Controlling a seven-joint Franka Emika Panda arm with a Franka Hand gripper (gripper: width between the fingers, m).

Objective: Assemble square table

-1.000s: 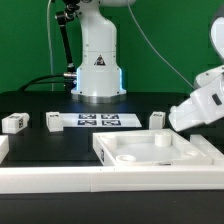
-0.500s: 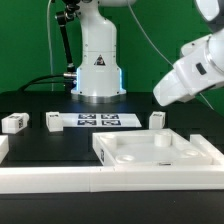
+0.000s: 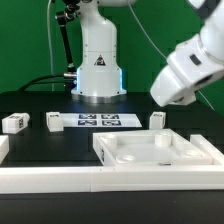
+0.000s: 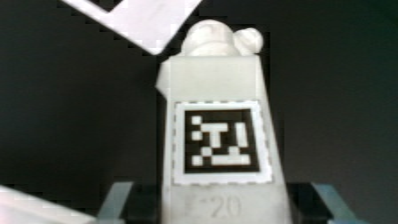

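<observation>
Pinching small white tagged plastic leg point(image 4: 214, 100) in pincer point(image 4: 217, 203), peg end free, likely for seating into large white rimmed square slab point(image 3: 198, 152).

Ext. cam sits low, near bench height, facing the robot base point(image 3: 98, 65) across the black bench point(image 3: 40, 100), with a long white rail point(image 3: 160, 150) closest to the lens (green backdrop point(image 3: 30, 40) behind). Wrist cam looks along the gripper point(image 4: 217, 205) at v. close range, a tagged leg point(image 4: 217, 110) filling its frame. Overlap btwn views: only around the arm point(image 3: 190, 65) at the exterior view's right.
</observation>
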